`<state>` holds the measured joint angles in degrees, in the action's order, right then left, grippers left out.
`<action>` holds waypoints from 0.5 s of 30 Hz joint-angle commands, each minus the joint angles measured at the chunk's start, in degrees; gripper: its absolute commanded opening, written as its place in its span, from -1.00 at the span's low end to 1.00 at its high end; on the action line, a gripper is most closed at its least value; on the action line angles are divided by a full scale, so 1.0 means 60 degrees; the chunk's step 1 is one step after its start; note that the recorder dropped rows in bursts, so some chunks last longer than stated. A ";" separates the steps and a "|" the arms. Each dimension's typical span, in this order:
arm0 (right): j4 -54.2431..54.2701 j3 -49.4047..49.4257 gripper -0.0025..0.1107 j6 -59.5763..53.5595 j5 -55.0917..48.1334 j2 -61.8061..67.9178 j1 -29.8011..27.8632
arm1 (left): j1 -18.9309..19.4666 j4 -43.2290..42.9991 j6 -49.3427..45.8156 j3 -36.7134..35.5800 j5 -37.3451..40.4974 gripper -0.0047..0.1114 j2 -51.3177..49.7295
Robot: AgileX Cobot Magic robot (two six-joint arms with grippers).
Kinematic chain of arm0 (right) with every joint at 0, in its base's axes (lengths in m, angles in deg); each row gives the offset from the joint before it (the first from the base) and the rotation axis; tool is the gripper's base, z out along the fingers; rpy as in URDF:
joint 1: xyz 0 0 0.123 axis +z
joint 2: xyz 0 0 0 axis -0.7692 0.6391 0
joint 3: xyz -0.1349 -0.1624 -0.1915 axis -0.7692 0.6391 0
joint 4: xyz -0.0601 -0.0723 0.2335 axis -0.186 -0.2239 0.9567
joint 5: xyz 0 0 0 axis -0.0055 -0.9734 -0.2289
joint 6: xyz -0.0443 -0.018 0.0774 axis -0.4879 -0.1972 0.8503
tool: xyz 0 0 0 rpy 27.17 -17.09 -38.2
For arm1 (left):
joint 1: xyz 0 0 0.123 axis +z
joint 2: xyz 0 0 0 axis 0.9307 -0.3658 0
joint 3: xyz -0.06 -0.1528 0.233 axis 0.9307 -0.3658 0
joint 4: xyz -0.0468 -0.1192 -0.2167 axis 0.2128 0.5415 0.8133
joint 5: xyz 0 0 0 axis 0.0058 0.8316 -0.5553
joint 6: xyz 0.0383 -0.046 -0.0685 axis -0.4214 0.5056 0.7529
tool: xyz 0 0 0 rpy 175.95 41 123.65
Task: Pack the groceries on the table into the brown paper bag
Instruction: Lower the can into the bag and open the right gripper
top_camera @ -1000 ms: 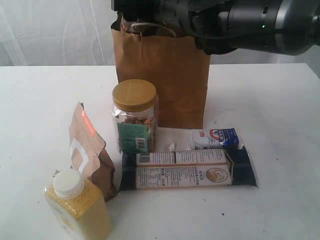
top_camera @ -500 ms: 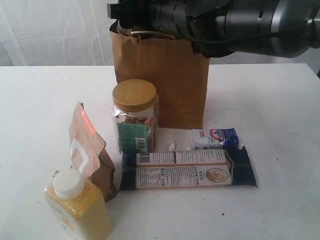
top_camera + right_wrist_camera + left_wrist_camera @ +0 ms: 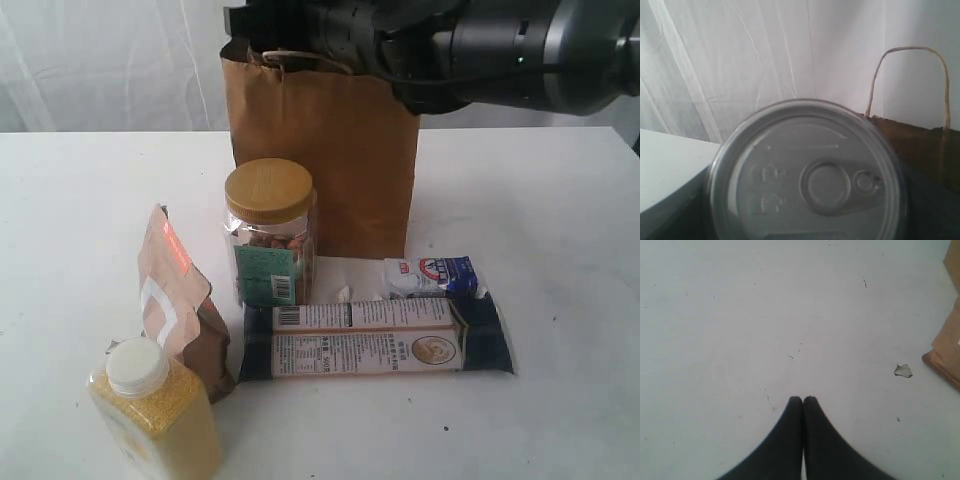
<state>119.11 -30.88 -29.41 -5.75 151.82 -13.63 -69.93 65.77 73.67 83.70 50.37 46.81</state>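
My right gripper (image 3: pixel 265 25) reaches in from the right and hovers at the mouth of the brown paper bag (image 3: pixel 330 150), shut on the silver-lidded dark can (image 3: pixel 807 175). The can's lid fills the right wrist view and hides the fingers; the bag's rim (image 3: pixel 920 145) and loop handle (image 3: pixel 907 49) lie just behind it. On the table (image 3: pixel 560 250) stand the yellow-lidded jar (image 3: pixel 268 235), brown pouch (image 3: pixel 178 300) and grain bottle (image 3: pixel 155 410). The long packet (image 3: pixel 375 338) and small blue-white packet (image 3: pixel 430 275) lie flat. My left gripper (image 3: pixel 803 399) is shut and holds nothing, above bare tabletop.
A small white crumb (image 3: pixel 903 371) lies on the table near a brown corner (image 3: pixel 945 360) at the edge of the left wrist view. White curtain hangs behind the table. The left arm does not show in the exterior view.
The right arm's end slid slightly left over the bag's mouth, then back right, and the bag's handle shifted with it. The groceries on the table have not moved.
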 commanded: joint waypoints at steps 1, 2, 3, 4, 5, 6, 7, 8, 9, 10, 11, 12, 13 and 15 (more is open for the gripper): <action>-0.0049 -0.0097 -0.20 -0.0111 0.0281 -0.0162 -0.0032 | -0.0004 0.0061 0.0034 -0.0029 -0.0040 -0.92 0.0040; -0.0029 -0.0097 -0.14 -0.0111 0.0281 -0.0162 -0.0032 | -0.0004 0.0061 0.0034 -0.0029 -0.0040 -0.92 0.0040; -0.0029 -0.0097 -0.08 -0.0111 0.0281 -0.0162 -0.0032 | -0.0004 0.0061 0.0034 -0.0029 -0.0040 -0.92 0.0040; -0.0029 -0.0097 -0.03 -0.0111 0.0281 -0.0162 -0.0032 | -0.0004 0.0061 0.0034 -0.0029 -0.0040 -0.92 0.0040; -0.0029 -0.0097 -0.01 -0.0111 0.0281 -0.0162 -0.0032 | -0.0004 0.0061 0.0034 -0.0029 -0.0040 -0.92 0.0040; -0.0029 -0.0097 0.01 -0.0111 0.0299 -0.0162 -0.0032 | -0.0004 0.0061 0.0034 -0.0029 -0.0040 -0.92 0.0040; -0.0029 -0.0097 0.01 -0.0111 0.0299 -0.0162 -0.0032 | -0.0004 0.0061 0.0034 -0.0029 -0.0040 -0.92 0.0040; -0.0029 -0.0097 0.01 -0.0111 0.0299 -0.0162 -0.0032 | -0.0004 0.0061 0.0034 -0.0029 -0.0040 -0.92 0.0040; -0.0029 -0.0097 0.01 -0.0111 0.0299 -0.0162 -0.0032 | -0.0004 0.0061 0.0034 -0.0029 -0.0040 -0.92 0.0040; -0.0029 -0.0097 0.01 -0.0111 0.0299 -0.0162 -0.0032 | -0.0004 0.0061 0.0034 -0.0029 -0.0040 -0.92 0.0040; -0.0029 -0.0097 0.01 -0.0111 0.0316 -0.0162 -0.0032 | -0.0004 0.0061 0.0034 -0.0029 -0.0040 -0.92 0.0040; -0.0029 -0.0097 0.01 -0.0111 0.0316 -0.0162 -0.0032 | -0.0004 0.0061 0.0034 -0.0029 -0.0040 -0.92 0.0040; -0.0029 -0.0097 0.01 -0.0111 0.0316 -0.0162 -0.0032 | -0.0004 0.0061 0.0034 -0.0029 -0.0040 -0.92 0.0040; -0.0029 -0.0097 0.01 -0.0111 0.0368 -0.0162 -0.0032 | -0.0004 0.0061 0.0034 -0.0029 -0.0040 -0.92 0.0040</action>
<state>119.22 -30.88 -29.41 -5.67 151.82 -13.63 -69.93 65.77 73.67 83.70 50.37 46.81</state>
